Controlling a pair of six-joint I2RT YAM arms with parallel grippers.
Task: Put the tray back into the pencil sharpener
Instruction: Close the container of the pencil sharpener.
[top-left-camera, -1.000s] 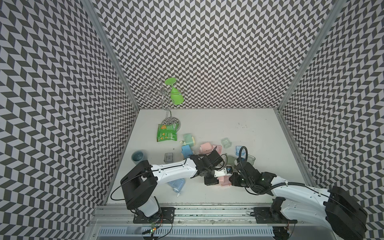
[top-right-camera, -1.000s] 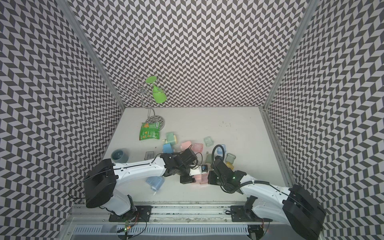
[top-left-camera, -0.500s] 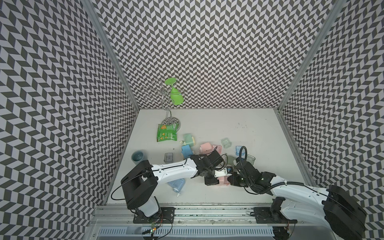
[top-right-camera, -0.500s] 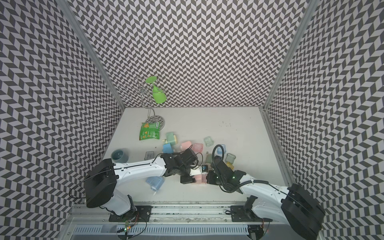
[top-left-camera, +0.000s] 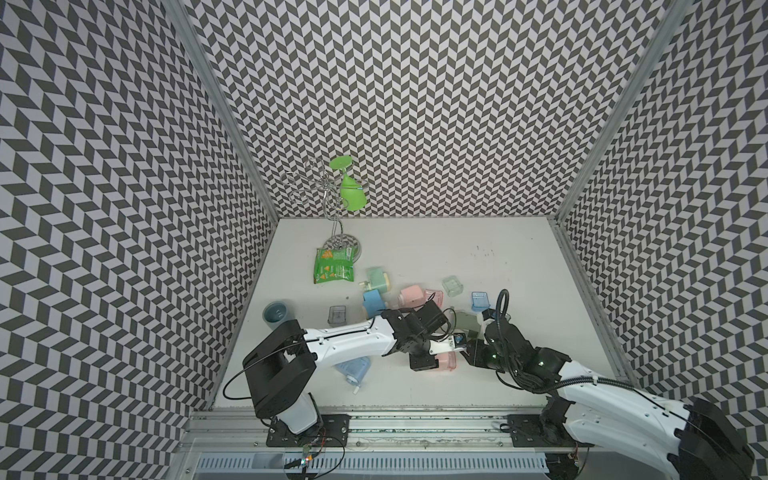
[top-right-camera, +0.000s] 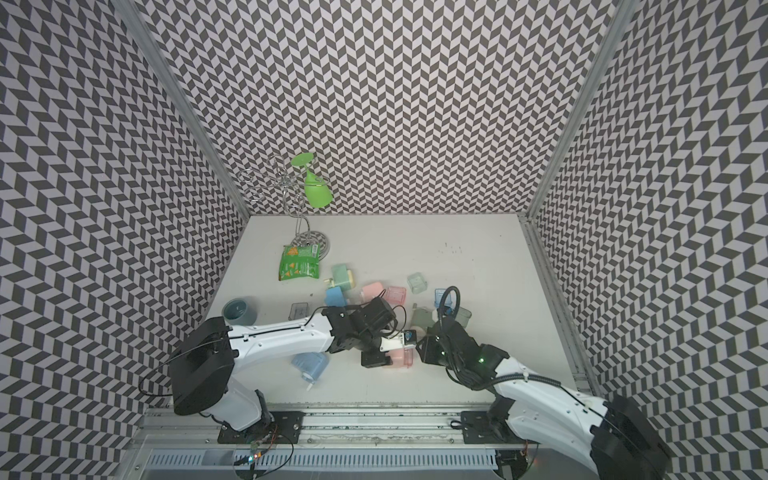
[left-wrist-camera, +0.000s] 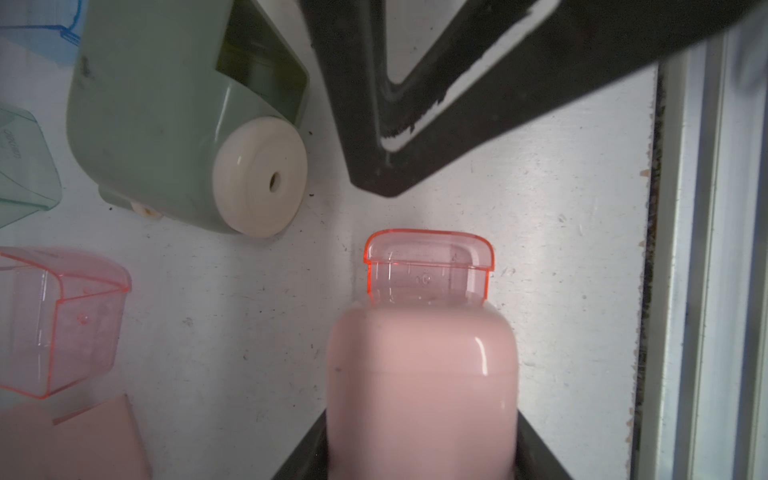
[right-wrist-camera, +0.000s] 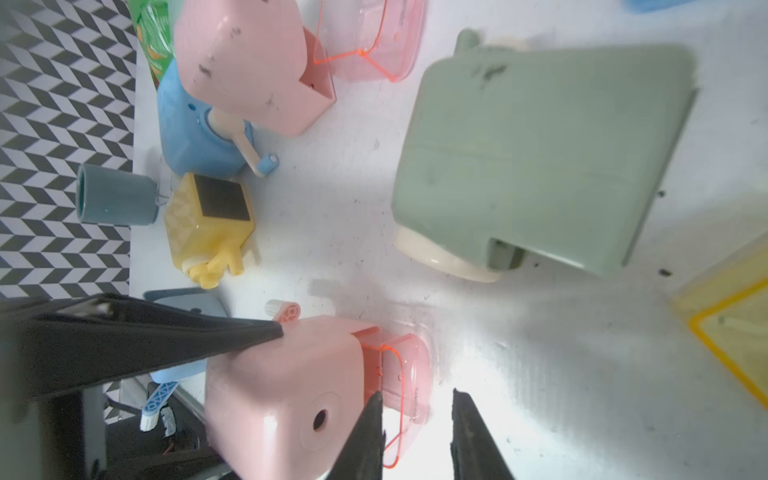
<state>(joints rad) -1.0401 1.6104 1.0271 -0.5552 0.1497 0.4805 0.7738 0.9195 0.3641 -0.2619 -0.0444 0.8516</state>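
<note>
A pink pencil sharpener (left-wrist-camera: 422, 374) lies near the table's front edge, and my left gripper (left-wrist-camera: 419, 465) is shut on its body. In both top views it shows between the two arms (top-left-camera: 440, 360) (top-right-camera: 395, 356). The clear pink tray (left-wrist-camera: 428, 266) sits partly in the sharpener's slot, its end sticking out toward my right arm. My right gripper (right-wrist-camera: 415, 399) is open, its fingertips (right-wrist-camera: 376, 415) a little apart at the tray's (right-wrist-camera: 409, 365) outer end without clamping it. The right gripper (top-left-camera: 467, 351) faces the left gripper (top-left-camera: 424, 357) across the sharpener.
A green sharpener (top-left-camera: 467, 322) lies just behind the grippers. Further back lie another pink sharpener (top-left-camera: 411, 296), a loose pink tray (top-left-camera: 434, 297), blue sharpeners (top-left-camera: 372, 301), a chip bag (top-left-camera: 332, 266) and a grey-blue cup (top-left-camera: 277, 313). A yellow sharpener (right-wrist-camera: 208, 224) shows in the right wrist view.
My right gripper's jaws have parted from shut to slightly open at the tray's end. The left gripper and the sharpener have stayed put.
</note>
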